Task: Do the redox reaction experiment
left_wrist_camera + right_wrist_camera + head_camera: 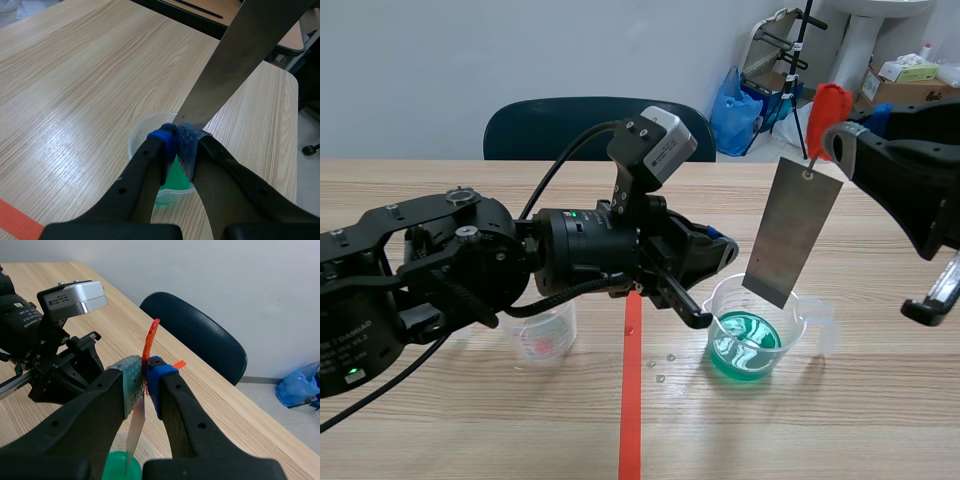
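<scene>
A grey metal plate (pixel 790 230) hangs from a red tag (pixel 828 108), and my right gripper (pixel 840 140) is shut on that tag. The plate's lower edge sits at the rim of a clear beaker (pixel 795 310) with green liquid (pixel 745 345); whether it touches the liquid I cannot tell. In the right wrist view the tag (pixel 150 340) is pinched between my fingers, and the plate (pixel 135 427) drops edge-on toward the green liquid (pixel 117 467). My left gripper (pixel 705 290) is shut on nothing, just left of the beaker. In its own view its fingertips (pixel 187 145) meet over the beaker's rim (pixel 137 135), in front of the plate (pixel 240 65).
A second clear beaker (pixel 545 335) with red markings stands under the left arm. A red tape line (pixel 631 400) runs toward the front edge, with a few drops (pixel 660 370) beside it. Behind the table are a dark chair (pixel 550 125) and a blue bag (pixel 733 105).
</scene>
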Robot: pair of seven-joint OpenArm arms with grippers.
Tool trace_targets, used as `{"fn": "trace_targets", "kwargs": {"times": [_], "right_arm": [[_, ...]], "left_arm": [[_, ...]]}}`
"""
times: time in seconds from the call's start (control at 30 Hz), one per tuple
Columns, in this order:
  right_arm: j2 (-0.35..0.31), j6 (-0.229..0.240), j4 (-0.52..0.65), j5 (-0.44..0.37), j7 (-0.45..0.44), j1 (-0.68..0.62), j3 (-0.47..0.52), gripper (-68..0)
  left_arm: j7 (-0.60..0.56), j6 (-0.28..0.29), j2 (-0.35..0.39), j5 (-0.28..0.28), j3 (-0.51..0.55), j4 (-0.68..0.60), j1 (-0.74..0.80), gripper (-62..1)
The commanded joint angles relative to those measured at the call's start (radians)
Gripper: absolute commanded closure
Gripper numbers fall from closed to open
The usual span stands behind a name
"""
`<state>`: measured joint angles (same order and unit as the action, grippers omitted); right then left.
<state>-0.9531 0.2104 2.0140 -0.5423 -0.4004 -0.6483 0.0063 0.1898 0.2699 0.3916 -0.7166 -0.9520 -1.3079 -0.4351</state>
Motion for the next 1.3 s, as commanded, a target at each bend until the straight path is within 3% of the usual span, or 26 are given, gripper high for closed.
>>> {"fn": "trace_targets", "kwargs": {"times": [0.0, 0.23, 0.3, 0.57, 0.73, 0.8, 0.9, 1.03, 1.17, 1.27], "right_arm": [[-0.002, -0.003, 0.016, -0.011, -0.018, 0.014, 0.008, -1.8], [-0.002, -0.003, 0.016, -0.011, -0.017, 0.014, 0.008, -1.8], [-0.002, -0.003, 0.016, -0.011, -0.017, 0.014, 0.008, -1.8], [-0.002, -0.003, 0.016, -0.011, -0.017, 0.014, 0.008, -1.8], [-0.002, -0.003, 0.016, -0.011, -0.017, 0.014, 0.008, -1.8], [-0.002, -0.003, 0.016, -0.011, -0.017, 0.014, 0.008, -1.8], [-0.002, -0.003, 0.016, -0.011, -0.017, 0.014, 0.008, -1.8], [-0.002, -0.003, 0.016, -0.011, -0.017, 0.014, 0.008, -1.8], [-0.002, -0.003, 0.016, -0.011, -0.018, 0.014, 0.008, -1.8], [-0.002, -0.003, 0.016, -0.011, -0.018, 0.014, 0.008, -1.8]], "left_arm": [[-0.013, 0.006, 0.015, -0.013, 0.001, -0.011, -0.011, -2.1], [-0.023, 0.014, 0.118, -0.013, 0.066, -0.029, 0.027, -2.2], [-0.050, 0.051, 0.163, -0.013, 0.122, -0.050, 0.070, -2.6], [-0.129, 0.164, 0.351, -0.013, 0.448, -0.162, 0.372, -2.6], [-0.233, 0.252, 0.411, -0.007, 0.669, -0.177, 0.641, -2.6], [-0.301, 0.278, 0.416, 0.043, 0.754, -0.177, 0.760, -2.6], [-0.434, 0.280, 0.415, 0.147, 0.871, -0.177, 0.940, -2.6], [-0.630, 0.280, 0.408, 0.245, 1.005, -0.177, 1.173, -2.7], [-0.837, 0.262, 0.346, 0.388, 1.127, -0.171, 1.381, -2.7], [-1.019, 0.213, 0.276, 0.490, 1.196, -0.147, 1.491, -2.8]]}}
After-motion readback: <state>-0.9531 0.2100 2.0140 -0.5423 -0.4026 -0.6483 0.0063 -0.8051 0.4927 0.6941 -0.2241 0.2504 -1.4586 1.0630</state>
